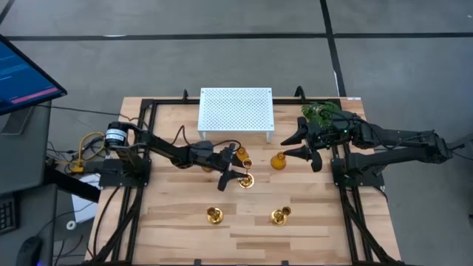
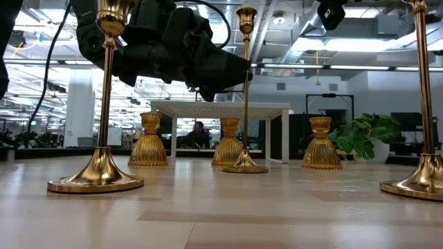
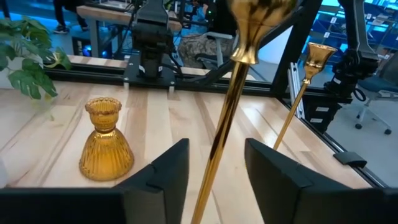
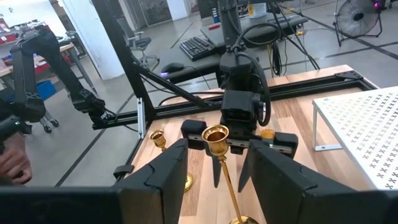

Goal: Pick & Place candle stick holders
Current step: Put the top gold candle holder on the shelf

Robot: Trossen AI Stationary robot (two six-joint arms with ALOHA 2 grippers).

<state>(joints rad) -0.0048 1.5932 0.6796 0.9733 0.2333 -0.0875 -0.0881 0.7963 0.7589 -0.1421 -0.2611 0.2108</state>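
Observation:
Three brass candlesticks stand on their round bases on the wooden table: one in the middle [image 1: 245,179] and two nearer the front edge [image 1: 214,215] [image 1: 280,215]. The low view shows three amber bulb-shaped holders [image 2: 147,142] [image 2: 228,142] [image 2: 320,143] standing behind them. My left gripper [image 1: 235,174] is open. Its fingers stand on either side of the middle candlestick's thin stem [image 3: 217,149], with a gap on each side. My right gripper [image 1: 288,146] is open and empty, just beyond an amber holder [image 1: 278,161], pointing toward the left arm.
A white perforated stand [image 1: 236,109] stands at the table's far middle. A green leafy plant [image 1: 321,112] stands at the far right, behind my right arm. A black frame [image 1: 148,111] runs around the table's sides. Bare wood [image 1: 247,222] lies between the two front candlesticks.

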